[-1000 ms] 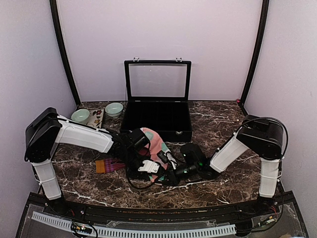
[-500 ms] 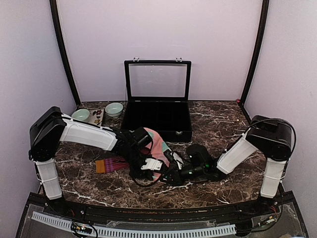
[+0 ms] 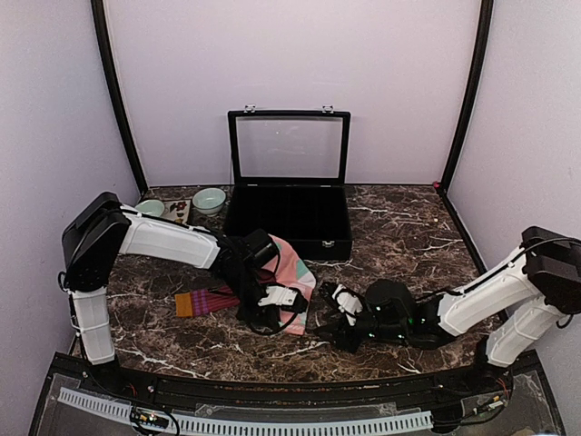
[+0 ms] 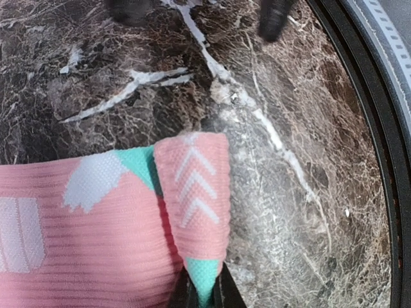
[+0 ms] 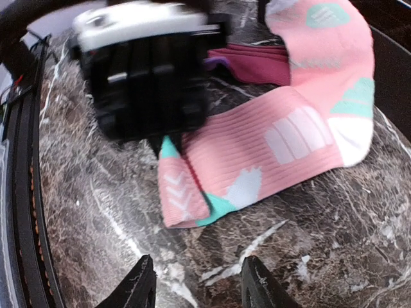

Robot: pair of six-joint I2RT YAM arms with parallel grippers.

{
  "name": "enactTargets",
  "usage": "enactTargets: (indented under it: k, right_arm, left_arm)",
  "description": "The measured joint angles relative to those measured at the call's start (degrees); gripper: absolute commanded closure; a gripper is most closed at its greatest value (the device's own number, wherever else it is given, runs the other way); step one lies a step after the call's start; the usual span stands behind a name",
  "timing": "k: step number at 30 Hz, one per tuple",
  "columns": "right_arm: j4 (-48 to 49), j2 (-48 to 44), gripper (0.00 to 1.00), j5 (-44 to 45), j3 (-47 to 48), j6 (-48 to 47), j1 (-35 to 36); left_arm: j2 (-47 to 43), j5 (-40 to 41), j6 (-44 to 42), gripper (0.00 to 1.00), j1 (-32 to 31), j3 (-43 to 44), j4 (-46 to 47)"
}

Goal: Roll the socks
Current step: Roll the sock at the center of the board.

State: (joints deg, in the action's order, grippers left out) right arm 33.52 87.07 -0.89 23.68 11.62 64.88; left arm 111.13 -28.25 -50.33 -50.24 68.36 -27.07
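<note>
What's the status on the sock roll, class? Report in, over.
Left gripper shut on folded end of pink sock. Right gripper open, empty, off the fabric. Maroon sock lies partly under the pink one.

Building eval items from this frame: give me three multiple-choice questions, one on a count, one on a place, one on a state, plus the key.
1. Bowls at the back left: A) one; B) two; C) four.
2. The maroon sock lies: A) in a bowl; B) on the table beside the pink sock; C) on the floor.
3. The jaws of the right gripper are: A) shut on the pink sock; B) shut on the maroon sock; C) open, holding nothing.
Key: 1 B, two pale bowls stand side by side; 2 B, it lies on the marble next to the pink one; 3 C, only bare table shows between them.
</note>
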Motion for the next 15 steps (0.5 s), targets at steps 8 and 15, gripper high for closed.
enactTargets:
  k: [8,15]
  right_arm:
    - [-8.0,1.7,0.55,5.0,7.5,-13.2,8.6]
    - [-10.4,9.9,0.55,7.6,14.8,-24.4,10.1]
  left_arm:
    - [5.7,-6.3,-0.4,0.99,2.1,7.3,-8.7]
    - [9.5,-9.4,-1.7,0.99,2.4,12.2,-14.4]
